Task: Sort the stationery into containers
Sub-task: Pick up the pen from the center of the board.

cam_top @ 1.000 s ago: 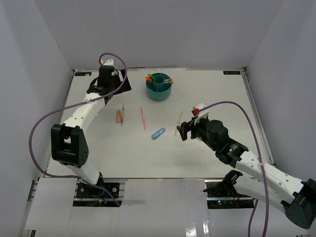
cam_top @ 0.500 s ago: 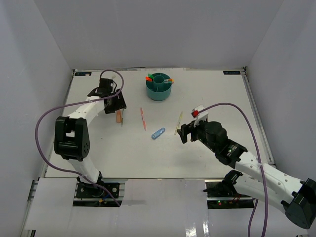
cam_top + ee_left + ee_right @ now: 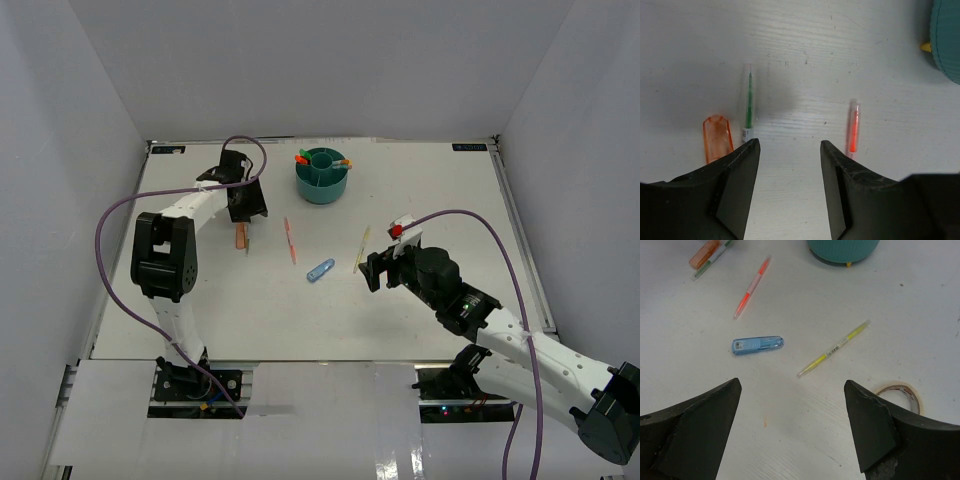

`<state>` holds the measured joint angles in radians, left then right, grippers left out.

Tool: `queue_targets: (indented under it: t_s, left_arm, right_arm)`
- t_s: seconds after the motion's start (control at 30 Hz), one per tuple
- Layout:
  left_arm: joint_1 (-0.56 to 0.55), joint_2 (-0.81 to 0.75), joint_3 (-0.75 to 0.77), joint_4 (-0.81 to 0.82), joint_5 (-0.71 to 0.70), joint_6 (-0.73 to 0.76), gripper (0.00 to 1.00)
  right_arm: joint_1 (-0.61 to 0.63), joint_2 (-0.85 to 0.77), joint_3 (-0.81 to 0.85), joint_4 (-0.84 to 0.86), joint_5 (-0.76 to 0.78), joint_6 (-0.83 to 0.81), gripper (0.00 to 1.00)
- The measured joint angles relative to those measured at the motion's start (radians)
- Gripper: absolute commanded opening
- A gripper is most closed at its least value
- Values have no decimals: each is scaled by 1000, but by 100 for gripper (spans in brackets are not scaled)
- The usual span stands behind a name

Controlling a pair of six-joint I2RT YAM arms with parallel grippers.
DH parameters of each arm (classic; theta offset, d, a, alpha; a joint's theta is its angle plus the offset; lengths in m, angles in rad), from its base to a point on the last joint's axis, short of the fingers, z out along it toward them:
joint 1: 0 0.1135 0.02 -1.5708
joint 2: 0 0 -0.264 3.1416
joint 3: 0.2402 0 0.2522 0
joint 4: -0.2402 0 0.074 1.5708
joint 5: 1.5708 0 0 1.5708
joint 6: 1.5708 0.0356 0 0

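The teal organizer [image 3: 322, 176] stands at the back centre with a few capped items in it. A salmon eraser [image 3: 239, 237] and a green pen [image 3: 748, 106] lie side by side. A red pen [image 3: 290, 241], a light-blue clip [image 3: 320, 271] and a yellow pen [image 3: 361, 249] lie in mid-table. My left gripper [image 3: 248, 212] is open and empty just behind the eraser [image 3: 717, 139], with the red pen [image 3: 853, 128] off its right finger. My right gripper [image 3: 375, 268] is open and empty, near the yellow pen [image 3: 835, 349] and clip [image 3: 758, 344]. A beige tape ring [image 3: 901, 393] lies by its right finger.
The organizer's wall shows at the right edge of the left wrist view [image 3: 947, 40] and at the top of the right wrist view [image 3: 842, 249]. White walls enclose the table on three sides. Purple cables loop from both arms.
My left gripper has come down to just behind the eraser. The right arm and the loose items have not moved.
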<state>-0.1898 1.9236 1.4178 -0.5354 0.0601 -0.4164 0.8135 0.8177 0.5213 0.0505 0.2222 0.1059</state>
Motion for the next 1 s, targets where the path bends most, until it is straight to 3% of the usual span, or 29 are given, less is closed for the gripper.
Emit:
queue_targets:
  t_s: [0.6, 1.0]
  left_arm:
    - [-1, 169, 182, -71, -122, 38, 55]
    - [-1, 269, 295, -130, -151, 56, 43]
  right_arm:
    - [0, 2, -14, 0, 0, 0, 90]
    - [0, 2, -14, 0, 0, -1, 90]
